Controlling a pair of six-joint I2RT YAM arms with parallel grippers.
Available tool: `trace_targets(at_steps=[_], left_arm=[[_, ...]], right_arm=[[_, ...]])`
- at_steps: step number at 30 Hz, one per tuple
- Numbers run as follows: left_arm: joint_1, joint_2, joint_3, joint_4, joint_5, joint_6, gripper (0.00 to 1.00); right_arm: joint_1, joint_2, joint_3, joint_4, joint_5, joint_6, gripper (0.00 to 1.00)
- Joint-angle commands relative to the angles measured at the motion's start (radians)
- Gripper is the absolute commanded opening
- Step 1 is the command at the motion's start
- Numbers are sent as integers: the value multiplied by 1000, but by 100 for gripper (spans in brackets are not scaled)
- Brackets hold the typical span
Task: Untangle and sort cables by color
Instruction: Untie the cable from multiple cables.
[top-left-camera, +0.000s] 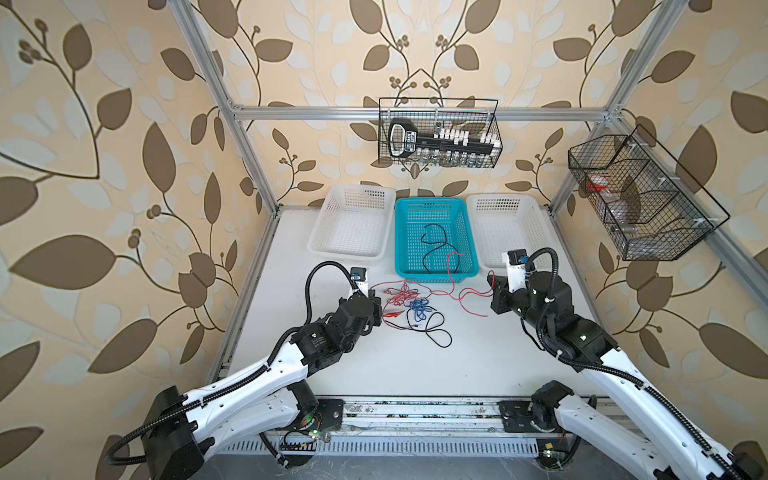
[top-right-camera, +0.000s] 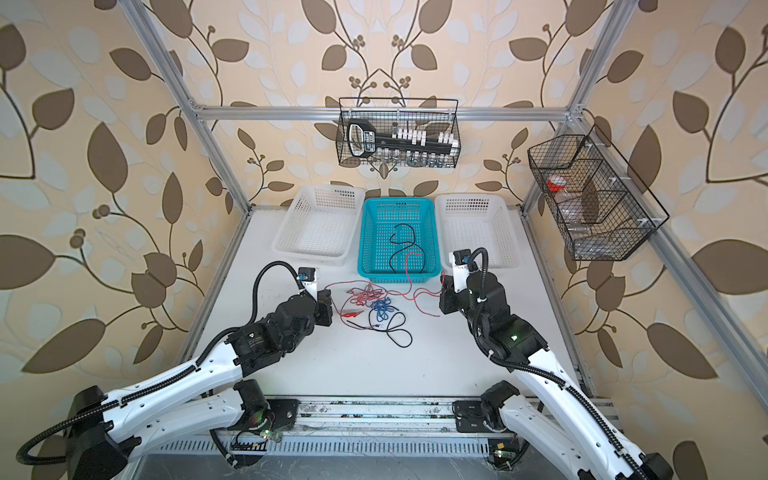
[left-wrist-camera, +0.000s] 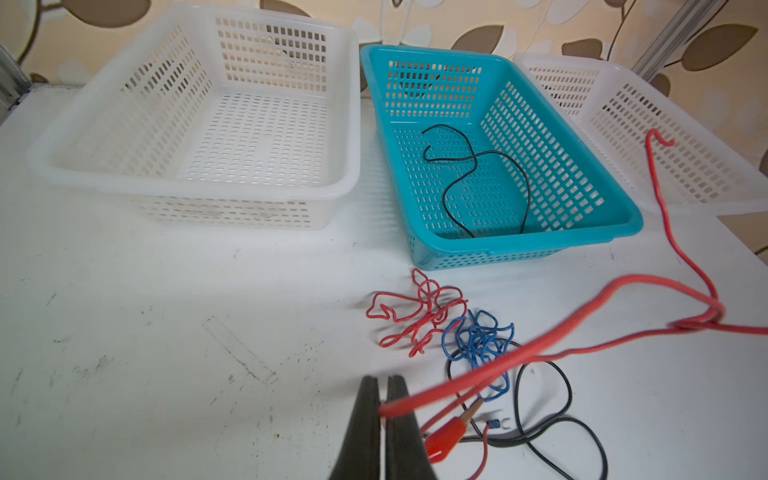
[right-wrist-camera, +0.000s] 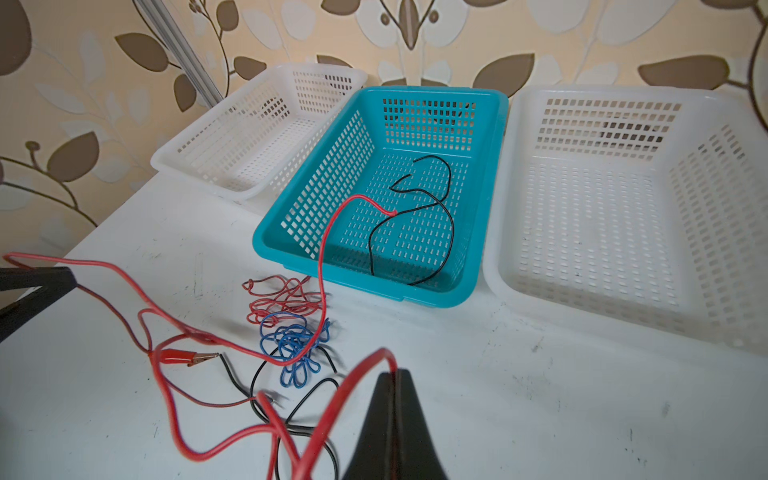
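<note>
Left pincer (left-wrist-camera: 381, 380) and right pincer (right-wrist-camera: 395, 374), both pressed together, each nipped a red strand (right-wrist-camera: 332, 411) over the counter (top-left-camera: 395, 365).
Behind them the teal basket (top-left-camera: 436, 277) held a curled black cable (left-wrist-camera: 498, 152). The long red cable (right-wrist-camera: 320, 249) from the left pincer hung its free end over the front rim. A left white basket (top-left-camera: 345, 252) and a right white basket (top-left-camera: 498, 196) flanked it. On the counter lay a crumpled red bundle (left-wrist-camera: 415, 316), a knotted blue bundle (left-wrist-camera: 478, 340) and a looping black lead (left-wrist-camera: 570, 392), overlapping.

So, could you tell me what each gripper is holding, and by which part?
Left gripper pinches a red cable near its end; right gripper pinches red cable too, where unclear.
</note>
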Motion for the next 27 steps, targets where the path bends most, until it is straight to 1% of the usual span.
trace_targets(at_steps=[1,7,11,14,18,24,27], left_arm=[[29,-23,102,-77,-67,-36,0],[46,-25,231,-151,-56,-26,0],[48,-21,279,-185,-62,-23,0],[51,-26,287,-207,-82,-23,0],[53,-35,277,-208,-94,-28,0],[53,-22,249,-144,-19,-32,0],[53,-5,265,-136,-5,-32,0]], right_arm=[[-19,4,19,-22,42,10,0],[-47,5,-28,-6,69,38,0],[-75,8,-65,5,84,53,0],[-99,3,-81,5,93,64,0],[-101,-12,-87,10,103,71,0],[-95,-11,-81,62,4,81,0],[-70,8,-70,64,21,73,0]])
